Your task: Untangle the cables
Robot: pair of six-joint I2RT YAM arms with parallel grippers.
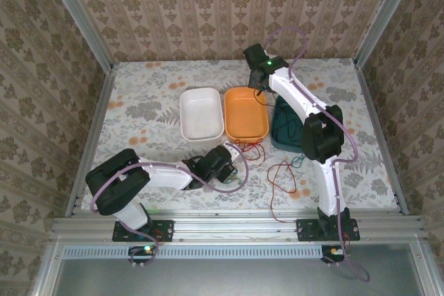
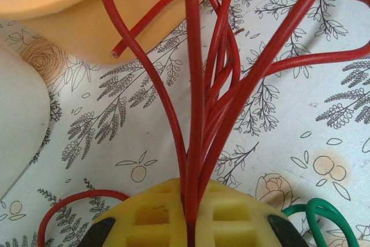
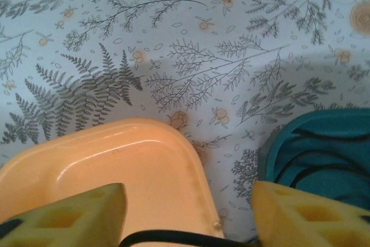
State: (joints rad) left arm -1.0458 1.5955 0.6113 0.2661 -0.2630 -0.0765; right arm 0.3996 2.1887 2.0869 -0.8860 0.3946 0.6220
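Your left gripper [image 2: 189, 206] pinched thin red cables [image 2: 193, 85]; your right gripper [image 3: 188, 209] gaped wide over the orange plastic tub [image 3: 115, 166].

Bright, even light from above; shadows soft. Right wrist view bluish, with a faint sheen on the orange tray [image 3: 124, 163].

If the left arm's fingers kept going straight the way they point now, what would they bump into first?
Probably the table top, which lies just beyond the red cables pinched in the left fingers. Depth is hard to judge here.
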